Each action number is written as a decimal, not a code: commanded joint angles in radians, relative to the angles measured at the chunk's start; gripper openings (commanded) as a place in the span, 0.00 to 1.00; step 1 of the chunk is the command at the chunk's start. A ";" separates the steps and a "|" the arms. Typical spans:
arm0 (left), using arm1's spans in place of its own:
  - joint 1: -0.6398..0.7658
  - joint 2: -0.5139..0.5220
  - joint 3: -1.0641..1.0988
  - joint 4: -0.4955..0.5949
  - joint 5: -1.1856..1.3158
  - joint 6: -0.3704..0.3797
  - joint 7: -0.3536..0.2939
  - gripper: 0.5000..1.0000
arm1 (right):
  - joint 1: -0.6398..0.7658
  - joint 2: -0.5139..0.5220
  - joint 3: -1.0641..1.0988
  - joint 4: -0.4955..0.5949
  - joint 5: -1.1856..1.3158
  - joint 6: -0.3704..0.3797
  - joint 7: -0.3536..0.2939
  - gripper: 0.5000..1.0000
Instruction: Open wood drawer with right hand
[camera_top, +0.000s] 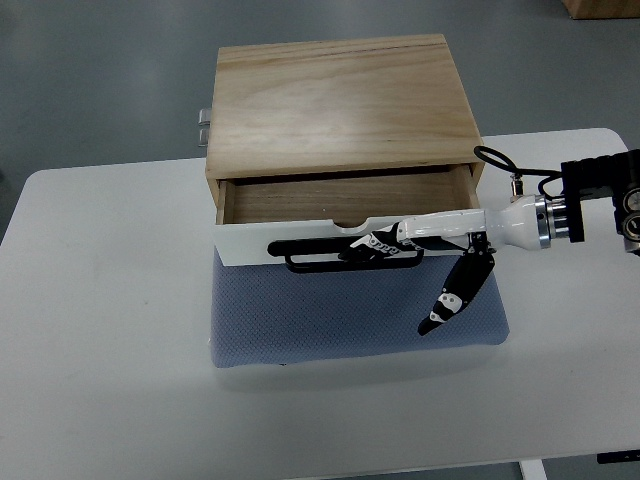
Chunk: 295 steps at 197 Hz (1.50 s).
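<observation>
A light wooden drawer box (340, 105) stands at the back of a white table (100, 330). Its drawer (345, 195) is pulled partly out, showing a bare wooden inside. The drawer has a white front panel (250, 240) with a black bar handle (320, 262). My right hand (385, 245) reaches in from the right. Its fingers (372, 243) are hooked over the black handle, and the thumb (455, 298) hangs down below, apart from it. The left arm does not show.
A blue-grey mat (330, 320) lies under the front of the box. A metal hinge or latch (203, 125) sticks out at the box's left back side. A brown box corner (605, 8) shows at the top right.
</observation>
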 joint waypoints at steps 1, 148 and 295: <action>0.001 0.000 0.000 0.000 0.000 0.000 0.000 1.00 | 0.000 -0.012 -0.003 0.019 0.001 0.000 0.000 0.90; -0.001 0.000 0.000 0.000 0.000 0.000 0.000 1.00 | 0.014 -0.082 0.008 0.073 0.002 0.009 0.005 0.90; -0.001 0.000 0.000 0.000 0.000 0.000 0.000 1.00 | 0.063 -0.334 0.196 0.071 0.145 0.206 0.011 0.90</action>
